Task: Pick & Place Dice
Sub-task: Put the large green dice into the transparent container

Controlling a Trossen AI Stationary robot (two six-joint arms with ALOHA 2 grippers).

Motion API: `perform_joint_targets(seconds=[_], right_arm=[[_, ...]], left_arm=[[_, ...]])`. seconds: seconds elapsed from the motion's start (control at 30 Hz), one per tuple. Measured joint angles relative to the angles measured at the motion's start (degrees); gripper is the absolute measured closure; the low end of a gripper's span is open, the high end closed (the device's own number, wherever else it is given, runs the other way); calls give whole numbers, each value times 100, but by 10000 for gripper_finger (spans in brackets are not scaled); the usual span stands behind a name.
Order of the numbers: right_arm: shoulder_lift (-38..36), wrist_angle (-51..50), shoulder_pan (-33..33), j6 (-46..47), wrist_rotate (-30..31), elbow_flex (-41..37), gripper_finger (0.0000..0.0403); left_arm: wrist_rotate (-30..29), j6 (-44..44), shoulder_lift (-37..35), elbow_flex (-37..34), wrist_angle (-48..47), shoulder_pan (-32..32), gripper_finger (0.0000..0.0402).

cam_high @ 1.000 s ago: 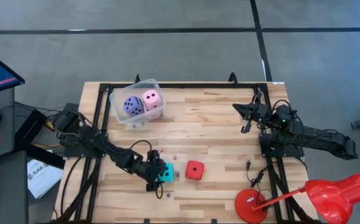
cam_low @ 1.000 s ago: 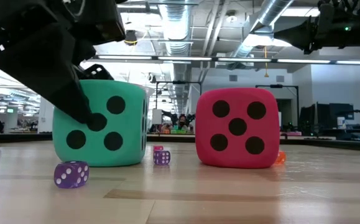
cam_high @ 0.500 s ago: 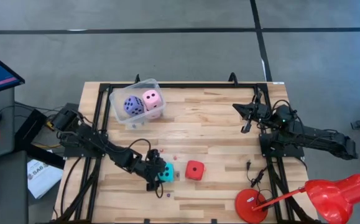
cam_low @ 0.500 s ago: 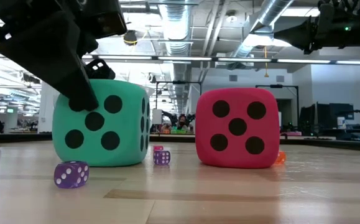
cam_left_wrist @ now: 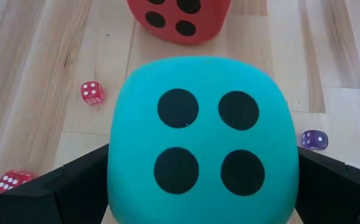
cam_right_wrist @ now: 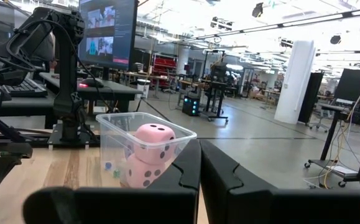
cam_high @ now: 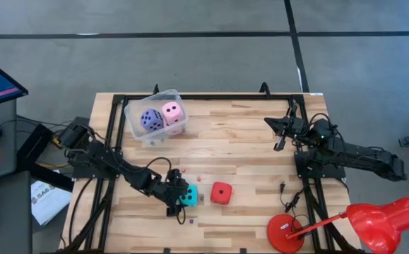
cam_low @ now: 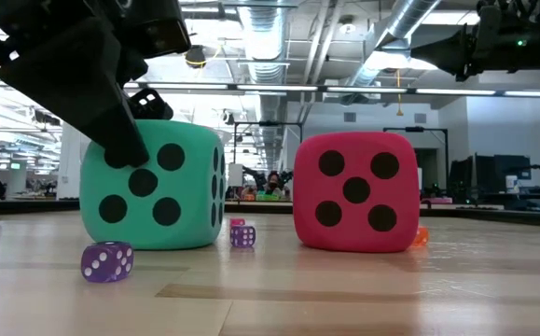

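Your left gripper (cam_high: 179, 197) has risen slightly since a second ago; its jaws stand wide apart, straddling the cyan die (cam_high: 188, 196) on the tabletop (cam_high: 246, 141), beside the red die (cam_high: 221, 192). Right gripper (cam_high: 280, 135) waits, jaws together.

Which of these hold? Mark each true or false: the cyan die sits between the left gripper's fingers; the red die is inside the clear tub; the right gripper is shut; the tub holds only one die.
1. The cyan foam die sits between the left gripper's open fingers: true.
2. The red foam die is in the clear plastic tub: false; it rests on the wooden table beside the cyan one.
3. The right gripper is shut and holds nothing: true.
4. The tub holds one die: false; a violet-blue die and pale pink dice show inside.
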Motion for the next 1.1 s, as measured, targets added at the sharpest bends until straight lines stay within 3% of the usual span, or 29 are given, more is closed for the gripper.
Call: perform_joint_targets(seconds=[0.73,1.1], right_arm=[[0,0,0,0,0,0,403],[-2,125,2,9,0,0,403]], left_arm=[[-4,0,-27,0,-24,0,24],[-37,6,-1023,0,-98,275,24]])
